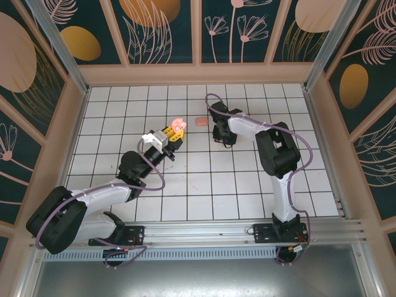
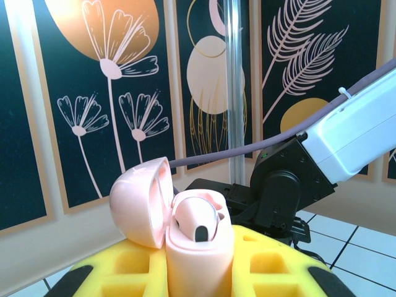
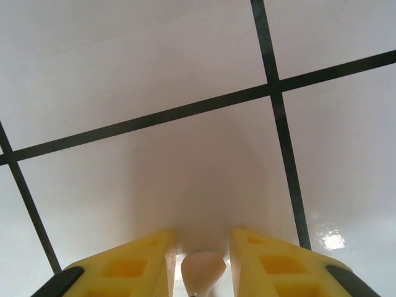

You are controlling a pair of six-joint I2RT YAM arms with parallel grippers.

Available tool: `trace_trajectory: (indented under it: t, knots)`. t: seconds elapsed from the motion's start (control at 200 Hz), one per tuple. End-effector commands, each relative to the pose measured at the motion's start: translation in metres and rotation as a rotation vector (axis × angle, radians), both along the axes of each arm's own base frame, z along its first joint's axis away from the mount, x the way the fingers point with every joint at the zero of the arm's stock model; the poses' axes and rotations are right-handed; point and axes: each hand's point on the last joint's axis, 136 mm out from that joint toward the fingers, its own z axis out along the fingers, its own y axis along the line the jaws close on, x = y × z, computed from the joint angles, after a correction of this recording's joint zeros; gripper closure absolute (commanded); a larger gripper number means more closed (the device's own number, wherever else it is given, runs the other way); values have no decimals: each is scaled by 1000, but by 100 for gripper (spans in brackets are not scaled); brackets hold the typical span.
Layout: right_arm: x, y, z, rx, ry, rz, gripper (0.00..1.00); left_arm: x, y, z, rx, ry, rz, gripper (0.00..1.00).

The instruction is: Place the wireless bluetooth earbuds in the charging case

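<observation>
Left gripper (image 1: 174, 135): pressed together on the pale pink charging case (image 2: 199, 253), one yellow finger (image 2: 124, 269) against each side.
Charging case: upright between the fingers and raised above the white tiled floor (image 3: 124, 74), with its hinged lid (image 2: 141, 201) swung open to the left.
Case mouth: a pale rounded piece with a dark oval spot (image 2: 201, 230) sat in it, probably a seated earbud.
Right gripper (image 3: 201, 244): pointed down close to the tiles, its yellow fingers still open around a pale pink earbud (image 3: 203, 269).
Right arm (image 2: 322, 154): just beyond the open case in the left wrist view.
Coral-salmon oblong (image 1: 200, 122): lay on a tile between the two grippers; what it was could not be told.
</observation>
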Motion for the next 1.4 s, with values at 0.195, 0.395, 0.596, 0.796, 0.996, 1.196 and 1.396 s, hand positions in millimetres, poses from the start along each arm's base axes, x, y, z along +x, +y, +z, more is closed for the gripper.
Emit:
trace_trajectory:
  t: [0.195, 0.395, 0.596, 0.796, 0.996, 1.196, 1.396]
  knots:
    - [-12, -1, 3, -5, 20, 0, 79, -5, -1, 23, -40, -49, -23, 100]
    - [-8, 1, 23, 27, -33, -6, 81, -4, -2, 25, -40, -49, -28, 100]
    - [-3, 2, 62, 77, -127, -11, 82, -4, -4, 25, -31, -56, -34, 100]
    - [-3, 13, 116, 148, -242, 16, 82, -3, -6, 22, -13, -78, -30, 100]
    - [-6, 30, 182, 227, -378, 70, 82, 2, -10, 16, 5, -105, -24, 100]
    - [-19, 48, 248, 286, -521, 141, 82, 7, -16, 10, 17, -131, -22, 100]
    - [-37, 59, 301, 348, -645, 196, 82, 14, -24, 6, 26, -137, -39, 100]
